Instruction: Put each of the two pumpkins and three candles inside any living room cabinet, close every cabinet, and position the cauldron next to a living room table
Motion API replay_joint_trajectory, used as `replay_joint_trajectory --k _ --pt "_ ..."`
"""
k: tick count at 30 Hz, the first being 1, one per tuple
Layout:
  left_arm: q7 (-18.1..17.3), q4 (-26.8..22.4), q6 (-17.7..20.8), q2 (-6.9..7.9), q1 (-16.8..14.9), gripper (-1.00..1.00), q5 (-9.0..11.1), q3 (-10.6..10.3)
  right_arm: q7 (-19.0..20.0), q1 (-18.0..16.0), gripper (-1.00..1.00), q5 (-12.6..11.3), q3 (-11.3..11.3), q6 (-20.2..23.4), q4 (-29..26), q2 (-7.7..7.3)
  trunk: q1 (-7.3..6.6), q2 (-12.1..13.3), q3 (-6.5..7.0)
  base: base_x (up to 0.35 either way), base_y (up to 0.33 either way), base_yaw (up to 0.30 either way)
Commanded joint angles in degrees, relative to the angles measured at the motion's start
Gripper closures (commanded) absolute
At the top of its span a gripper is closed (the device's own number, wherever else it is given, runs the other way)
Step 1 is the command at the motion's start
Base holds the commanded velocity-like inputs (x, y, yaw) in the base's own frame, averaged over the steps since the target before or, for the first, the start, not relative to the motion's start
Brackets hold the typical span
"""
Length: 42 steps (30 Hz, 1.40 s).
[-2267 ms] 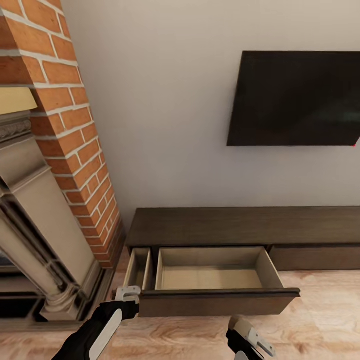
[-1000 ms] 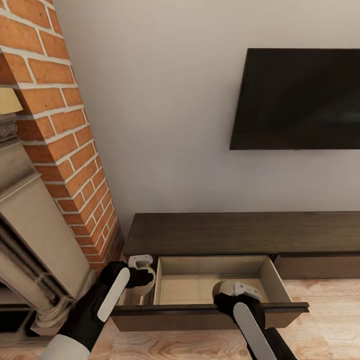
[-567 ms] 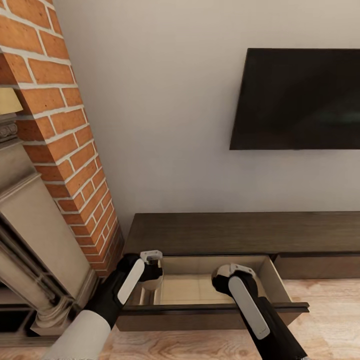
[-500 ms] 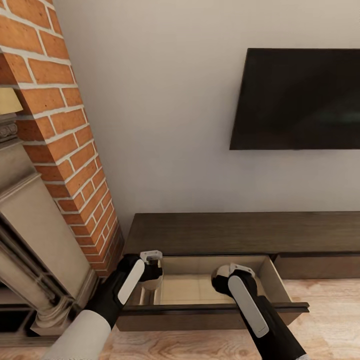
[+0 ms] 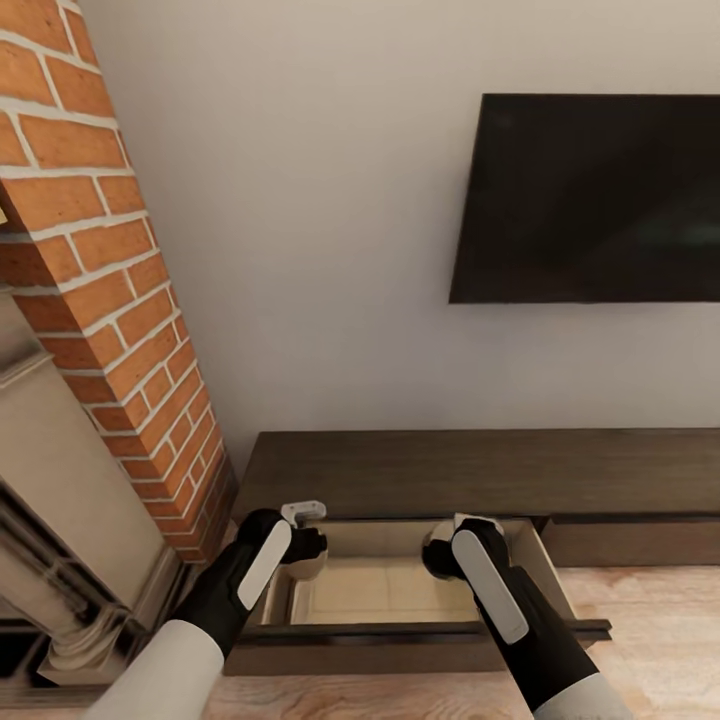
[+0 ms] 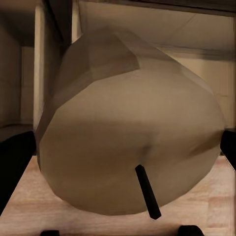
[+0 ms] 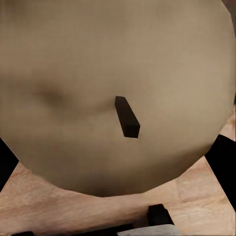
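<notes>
Long dark-brown wood cabinet (image 5: 480, 470) w/ pale drawer (image 5: 385, 590) open. Left gripper (image 5: 305, 535) clamps a beige stubby candle (image 6: 128, 132); right gripper (image 5: 450, 545) clamps another candle (image 7: 113, 93). Both hover over drawer, neither released; drawer not closed.

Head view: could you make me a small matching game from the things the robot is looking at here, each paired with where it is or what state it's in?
Things:
1. candle
2. drawer
3. television
4. brick column

Places or states:
A. pulled out, its inside showing
B. red-orange, beside the cabinet's left end
C. gripped in the left hand, above the drawer
D. black, hung on the wall

Pairs: 1-C, 2-A, 3-D, 4-B
</notes>
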Motion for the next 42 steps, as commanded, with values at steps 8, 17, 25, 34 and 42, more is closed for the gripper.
replay_joint_trajectory --k 8,17,25,34,42 --pt "0.54 0.15 -0.18 -0.17 -0.04 1.0 1.02 -0.03 0.52 -3.42 1.0 -0.47 0.13 0.36 10.29 2.66 0.02 -0.03 -0.06 0.058 -0.042 0.0" --pt "0.1 2.56 -2.28 -2.29 -0.04 1.0 1.21 -0.3 5.03 -5.42 1.0 0.29 2.78 -4.74 15.4 5.11 0.02 -0.03 -0.06 0.0 0.0 0.0" --pt "-0.52 6.04 -8.16 -3.35 -0.04 1.0 1.24 -1.21 5.97 -5.83 1.0 0.46 3.61 -5.72 16.43 5.38 0.02 -0.03 -0.06 0.0 0.0 0.0" --pt "-2.77 5.88 -9.42 -3.14 -0.04 1.0 2.19 -1.63 5.99 -5.84 1.0 0.52 3.64 -5.75 16.44 5.38 0.02 -0.03 -0.06 0.067 0.021 0.0" --pt "-2.65 5.77 -9.55 -3.07 -0.04 1.0 2.19 -1.64 5.99 -5.84 1.0 0.47 3.64 -5.75 16.44 5.38 0.02 -0.03 -0.06 0.108 0.006 0.0"
